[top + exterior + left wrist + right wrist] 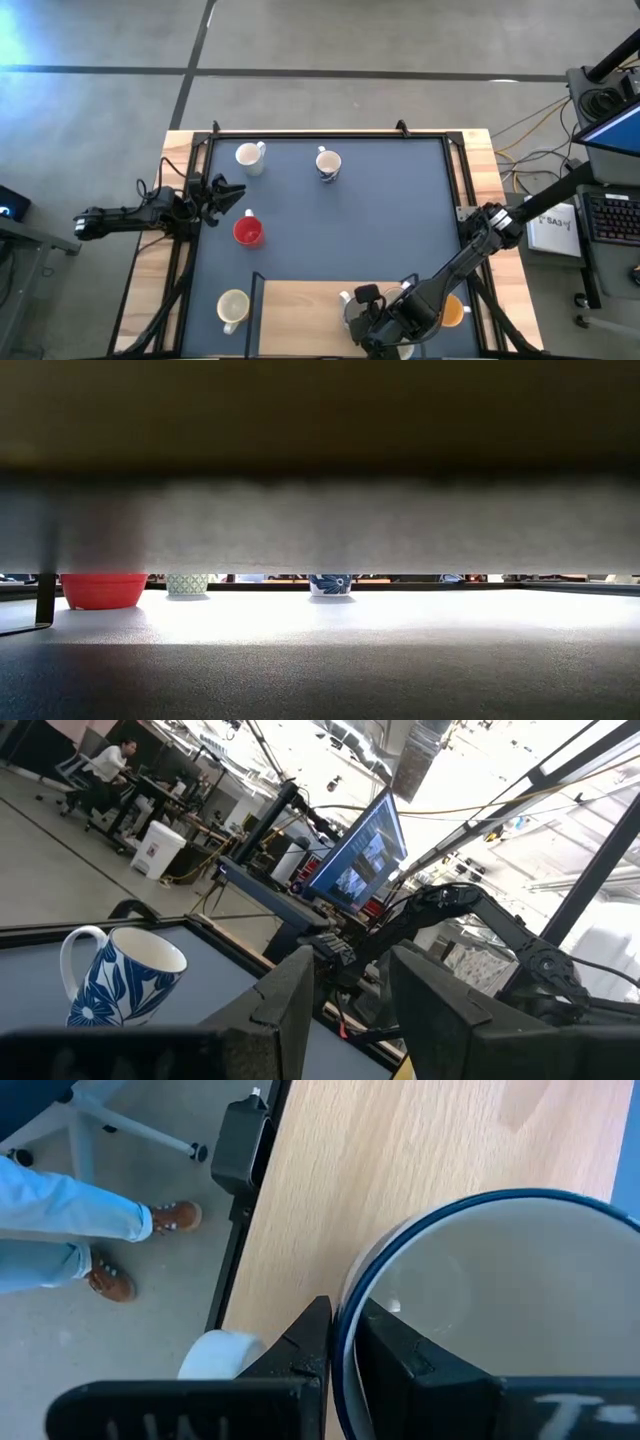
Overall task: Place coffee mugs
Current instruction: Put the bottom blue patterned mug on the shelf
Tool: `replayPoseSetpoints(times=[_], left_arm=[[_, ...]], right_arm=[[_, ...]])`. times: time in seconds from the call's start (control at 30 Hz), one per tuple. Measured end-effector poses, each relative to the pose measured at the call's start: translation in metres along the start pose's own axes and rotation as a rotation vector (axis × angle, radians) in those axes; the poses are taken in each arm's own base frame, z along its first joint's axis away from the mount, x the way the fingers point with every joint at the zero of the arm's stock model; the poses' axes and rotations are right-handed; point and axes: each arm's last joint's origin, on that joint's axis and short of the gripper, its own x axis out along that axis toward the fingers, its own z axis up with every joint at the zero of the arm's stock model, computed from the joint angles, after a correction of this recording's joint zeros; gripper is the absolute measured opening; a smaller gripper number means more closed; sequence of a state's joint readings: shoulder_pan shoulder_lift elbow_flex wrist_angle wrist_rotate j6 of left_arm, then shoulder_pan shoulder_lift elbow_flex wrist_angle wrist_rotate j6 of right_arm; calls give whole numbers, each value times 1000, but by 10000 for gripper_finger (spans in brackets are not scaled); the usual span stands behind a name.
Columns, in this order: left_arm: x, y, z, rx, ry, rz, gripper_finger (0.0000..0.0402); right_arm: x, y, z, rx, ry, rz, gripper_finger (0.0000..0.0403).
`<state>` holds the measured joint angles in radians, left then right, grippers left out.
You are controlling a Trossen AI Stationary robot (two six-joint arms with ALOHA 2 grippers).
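Between its narrowed fingers, the right gripper (340, 1355) pinches the rim of a blue-rimmed mug (500, 1300) on the wooden board (400, 1150), one finger inside, one outside. Farther off, we see the left gripper (232, 197), fingers spread and empty, just beside the red mug (248, 232); beyond its fingertips stand the white mug (248, 156) and blue-patterned mug (328, 164).

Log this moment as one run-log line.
left gripper: open, idle beside red mug | right gripper: shut on blue-rimmed mug wall, over wooden board
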<state>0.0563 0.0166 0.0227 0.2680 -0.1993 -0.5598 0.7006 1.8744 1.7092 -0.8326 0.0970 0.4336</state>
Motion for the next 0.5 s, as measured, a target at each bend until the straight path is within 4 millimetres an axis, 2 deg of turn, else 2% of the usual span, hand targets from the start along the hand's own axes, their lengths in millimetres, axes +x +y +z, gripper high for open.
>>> replayPoseSetpoints(times=[0.33,0.5], left_arm=[[0,0,0,0,0,0,116],[0,0,0,0,0,0,116]], right_arm=[[-13,4,11,5,-38,50,97],[-27,6,19,-5,-54,50,108]])
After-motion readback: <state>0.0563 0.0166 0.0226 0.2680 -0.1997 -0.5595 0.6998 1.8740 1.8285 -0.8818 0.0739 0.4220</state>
